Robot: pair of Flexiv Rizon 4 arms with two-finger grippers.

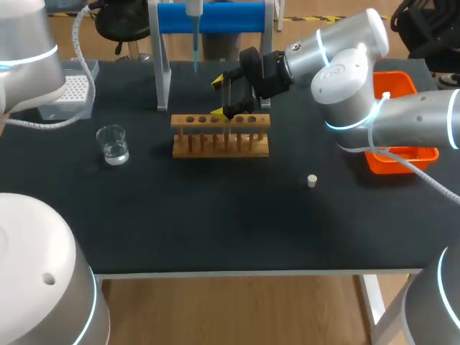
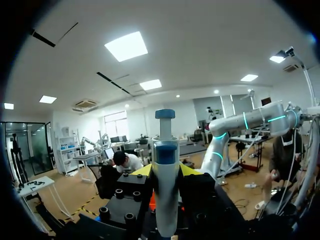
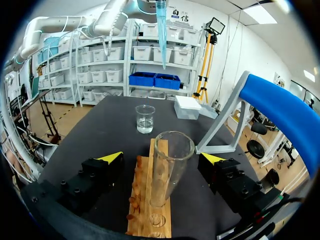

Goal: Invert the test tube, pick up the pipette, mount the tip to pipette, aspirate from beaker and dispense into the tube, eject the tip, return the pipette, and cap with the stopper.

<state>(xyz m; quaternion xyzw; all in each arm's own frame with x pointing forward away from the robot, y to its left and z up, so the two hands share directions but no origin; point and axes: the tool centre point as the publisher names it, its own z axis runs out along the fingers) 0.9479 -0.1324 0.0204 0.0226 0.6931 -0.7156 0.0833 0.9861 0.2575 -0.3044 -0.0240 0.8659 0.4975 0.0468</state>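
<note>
A clear test tube stands upright, mouth up, in the wooden rack. My right gripper is open around the tube, a yellow-tipped finger on each side and clear of the glass. In the left wrist view my left gripper is shut on a white pipette with a blue plunger. The pipette's blue tip hangs high above the table behind the rack. A beaker of clear liquid stands left of the rack. The small white stopper lies to the rack's right.
A blue-and-white pipette stand rises behind the rack. A tip box sits at the back left. An orange bin is at the right edge, partly under my right arm.
</note>
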